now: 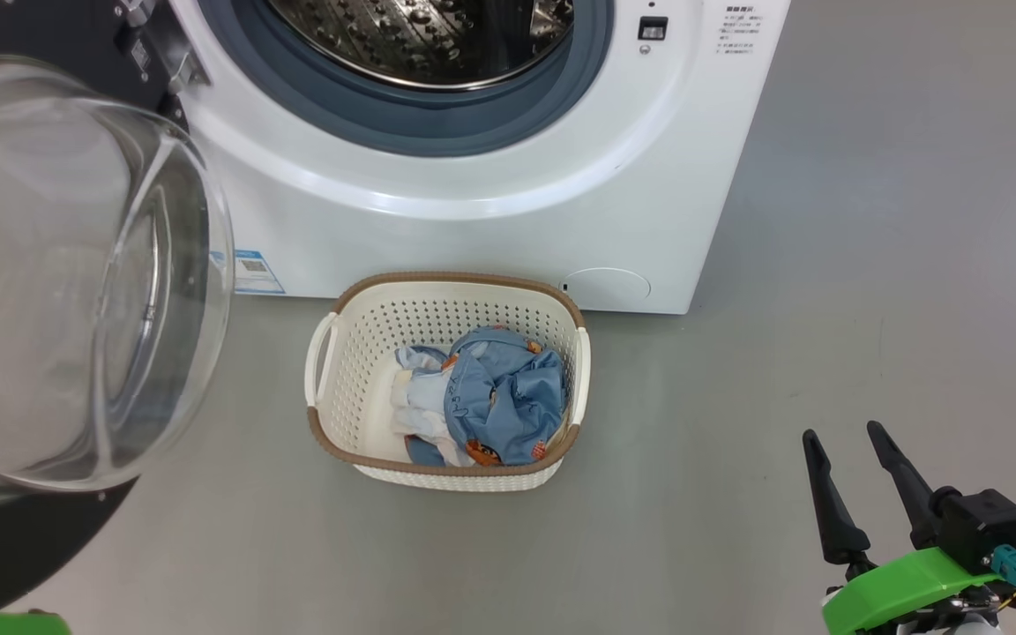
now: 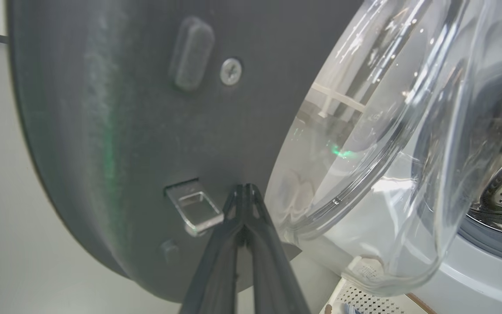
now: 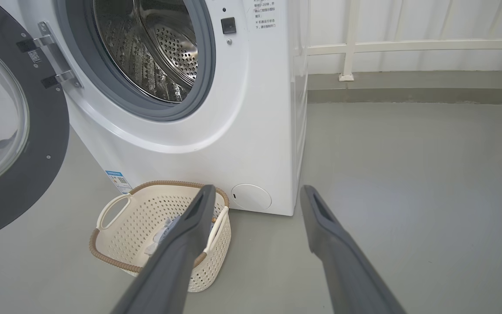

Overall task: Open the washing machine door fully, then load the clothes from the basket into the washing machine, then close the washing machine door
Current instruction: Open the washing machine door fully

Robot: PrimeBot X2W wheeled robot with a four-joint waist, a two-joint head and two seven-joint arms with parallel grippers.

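Observation:
The washing machine [image 1: 490, 238] stands with its steel drum [image 1: 437, 35] exposed. Its door [image 1: 76, 265] is swung out to the left, glass bowl facing me. In the left wrist view my left gripper [image 2: 244, 187] is shut, its tips against the door's dark inner face [image 2: 103, 131] beside the metal latch hook [image 2: 195, 208]. The cream basket [image 1: 358, 353] sits on the floor before the machine, holding light blue and white clothes [image 1: 499, 397]. My right gripper [image 1: 841, 430] hovers open to the basket's right, holding nothing; its wrist view looks past the open gripper [image 3: 258, 188] at the basket [image 3: 146, 218].
Bare grey floor [image 1: 870, 265] stretches to the right of the machine. A white railing [image 3: 408, 46] runs along the wall behind it. A blue sticker [image 1: 257, 272] and a round cover [image 1: 605, 287] mark the machine's lower front.

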